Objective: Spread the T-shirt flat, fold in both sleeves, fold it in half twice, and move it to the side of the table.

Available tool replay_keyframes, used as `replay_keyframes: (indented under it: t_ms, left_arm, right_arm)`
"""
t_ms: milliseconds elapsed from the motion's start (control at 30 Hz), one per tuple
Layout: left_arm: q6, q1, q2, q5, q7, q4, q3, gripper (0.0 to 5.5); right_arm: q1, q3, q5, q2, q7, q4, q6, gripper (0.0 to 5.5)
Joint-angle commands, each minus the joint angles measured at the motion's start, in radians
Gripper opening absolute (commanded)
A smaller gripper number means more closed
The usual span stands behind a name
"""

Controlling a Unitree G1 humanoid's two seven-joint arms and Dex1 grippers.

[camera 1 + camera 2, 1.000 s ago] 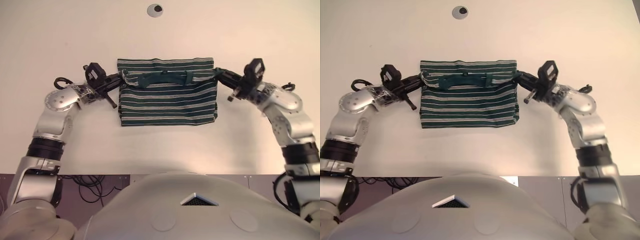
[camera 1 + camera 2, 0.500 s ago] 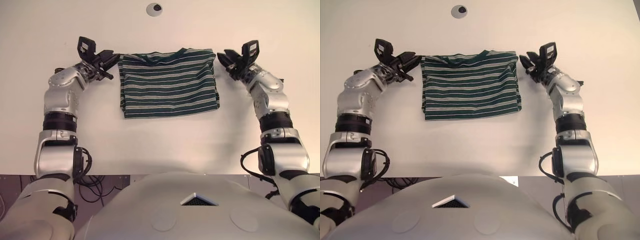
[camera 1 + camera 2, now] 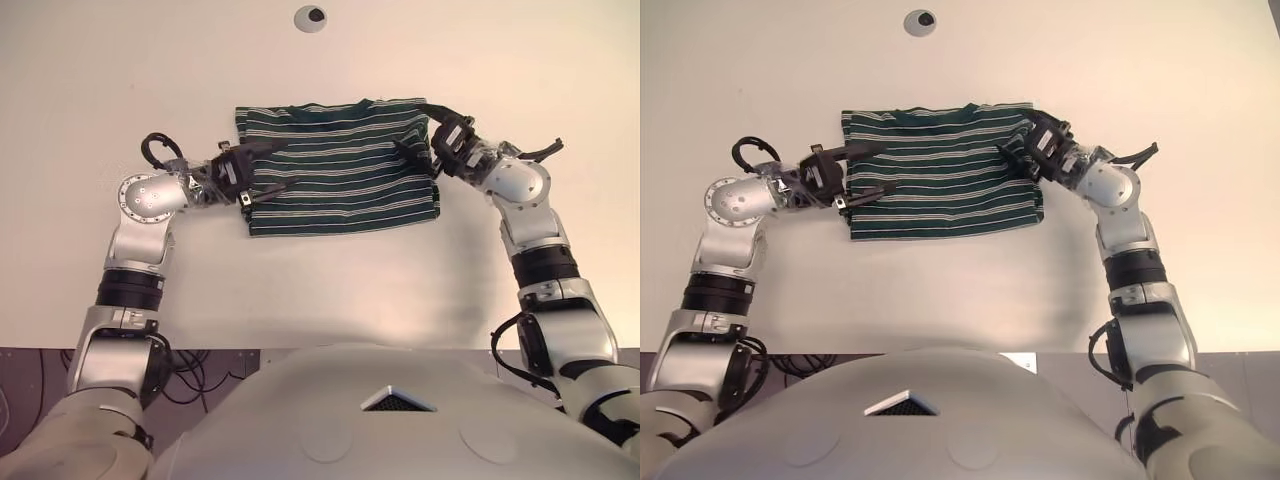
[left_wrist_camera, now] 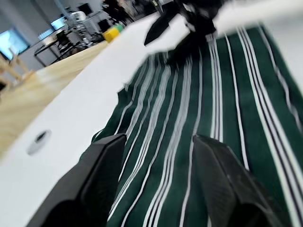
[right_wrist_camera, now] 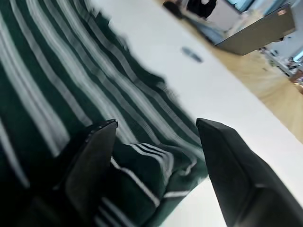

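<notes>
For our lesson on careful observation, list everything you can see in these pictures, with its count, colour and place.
T-shirt: one, dark green with white stripes, lying folded in the middle of the table.
Table: one, off-white, under the T-shirt.
Round fitting: one, pale grey with a dark centre, set in the table's far part, beyond the T-shirt.
Cables: a few, black, below the table's near edge on the robot's left.
Left end effector: one, black, fingers apart, over the T-shirt's left edge.
Right end effector: one, black, fingers apart, at the T-shirt's far right corner, where the cloth bunches.
</notes>
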Motion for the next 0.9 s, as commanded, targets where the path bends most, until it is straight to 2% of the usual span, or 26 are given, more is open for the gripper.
replay_keyframes:
  t_ms: [33,167,267,333,367,467,567,633,700,800,900]
  left_arm:
    - [-0.253,-0.129,0.142,0.563,0.242,0.047,-0.175,2.56]
    - [-0.276,-0.371,0.180,1.010,0.519,0.194,-0.402,2.56]
    - [-0.224,-0.579,0.153,1.259,0.742,0.375,-0.589,2.56]
    - [-0.215,-0.666,0.098,1.366,0.891,0.412,-0.692,2.56]
    - [-0.218,-0.700,0.059,1.401,0.935,0.426,-0.738,2.56]
    - [-0.198,-0.779,-0.076,1.507,1.130,0.479,-0.884,2.56]
    - [-0.100,-0.845,-0.161,1.596,1.348,0.612,-0.986,2.56]
    - [-0.041,-0.878,-0.165,1.586,1.489,0.708,-0.992,2.56]
    - [-0.054,-0.899,-0.141,1.498,1.602,0.758,-0.935,2.56]
    - [-0.255,-0.902,-0.063,1.209,1.690,0.730,-0.741,2.56]
    - [-0.480,-0.863,0.047,0.913,1.607,0.653,-0.570,2.56]
  right_arm:
    - [0.108,0.089,-0.079,-0.138,0.147,-0.167,0.063,3.07]
    - [0.231,0.170,-0.008,-0.244,0.373,-0.403,0.157,3.07]
    - [0.289,0.237,0.118,-0.247,0.473,-0.627,0.232,3.07]
    - [0.287,0.278,0.176,-0.172,0.460,-0.708,0.269,3.07]
    - [0.265,0.287,0.170,-0.095,0.408,-0.700,0.272,3.07]
    - [0.150,0.288,0.091,0.111,0.228,-0.579,0.269,3.07]
    - [0.091,0.235,0.088,0.174,0.135,-0.542,0.285,3.07]
    - [0.094,0.160,0.125,0.142,0.117,-0.559,0.297,3.07]
    - [0.128,0.089,0.189,0.093,0.132,-0.600,0.314,3.07]
    - [0.212,-0.023,0.352,0.017,0.201,-0.702,0.373,3.07]
    - [0.268,-0.123,0.428,-0.062,0.246,-0.730,0.373,3.07]
